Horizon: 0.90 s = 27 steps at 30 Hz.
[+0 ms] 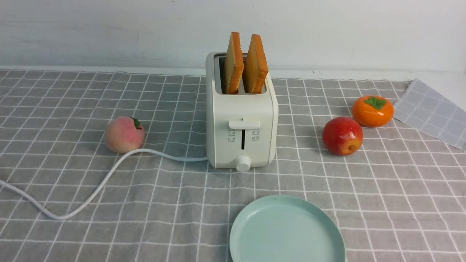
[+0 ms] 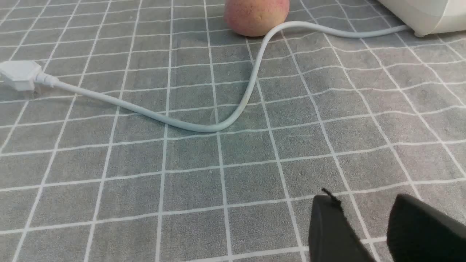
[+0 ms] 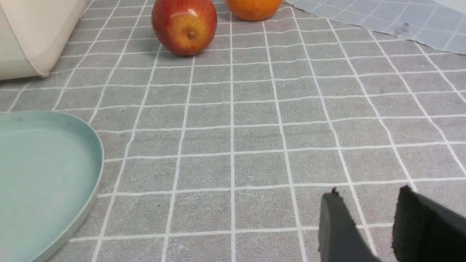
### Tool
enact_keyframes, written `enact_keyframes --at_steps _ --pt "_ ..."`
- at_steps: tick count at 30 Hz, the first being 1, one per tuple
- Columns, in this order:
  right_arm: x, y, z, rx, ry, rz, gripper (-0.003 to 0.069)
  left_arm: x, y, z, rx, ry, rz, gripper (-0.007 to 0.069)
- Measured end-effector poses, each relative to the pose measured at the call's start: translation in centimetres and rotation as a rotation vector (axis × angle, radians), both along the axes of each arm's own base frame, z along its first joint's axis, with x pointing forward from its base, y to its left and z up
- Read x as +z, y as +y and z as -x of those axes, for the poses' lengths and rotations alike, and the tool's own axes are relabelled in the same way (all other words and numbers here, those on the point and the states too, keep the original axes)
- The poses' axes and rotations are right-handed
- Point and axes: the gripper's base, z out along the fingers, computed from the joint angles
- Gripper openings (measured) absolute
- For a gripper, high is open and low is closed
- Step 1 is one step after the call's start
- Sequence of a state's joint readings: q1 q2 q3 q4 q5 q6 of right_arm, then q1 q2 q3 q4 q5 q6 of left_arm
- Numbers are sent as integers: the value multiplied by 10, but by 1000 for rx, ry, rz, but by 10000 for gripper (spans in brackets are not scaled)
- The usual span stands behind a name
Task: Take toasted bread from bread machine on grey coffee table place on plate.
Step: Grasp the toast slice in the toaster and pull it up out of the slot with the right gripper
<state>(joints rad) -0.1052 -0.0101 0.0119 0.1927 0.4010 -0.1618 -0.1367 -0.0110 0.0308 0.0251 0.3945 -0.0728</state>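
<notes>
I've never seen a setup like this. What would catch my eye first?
Probably the two slices of toast, standing upright and poking out of the cream-white toaster toward the back of the table. Next, likely the pale green plate, bare and nearer the camera, and the glossy red apple to the toaster's right.

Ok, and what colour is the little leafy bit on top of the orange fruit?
The leafy top is green, best seen in the front view.

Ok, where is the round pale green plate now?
In the front view, the round pale green plate lies right of centre, on the near side of the cream-white toaster.
</notes>
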Motion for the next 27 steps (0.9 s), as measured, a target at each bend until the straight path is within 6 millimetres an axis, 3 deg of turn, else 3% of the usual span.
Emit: enact_keyframes --at_steps 19,27 --pt "1 -1 0 -5 -16 19 240 1 0 0 0 -17 2 238" --pt "13 -4 -4 -37 -179 37 240 23 -1 -5 -6 -257 35 238"
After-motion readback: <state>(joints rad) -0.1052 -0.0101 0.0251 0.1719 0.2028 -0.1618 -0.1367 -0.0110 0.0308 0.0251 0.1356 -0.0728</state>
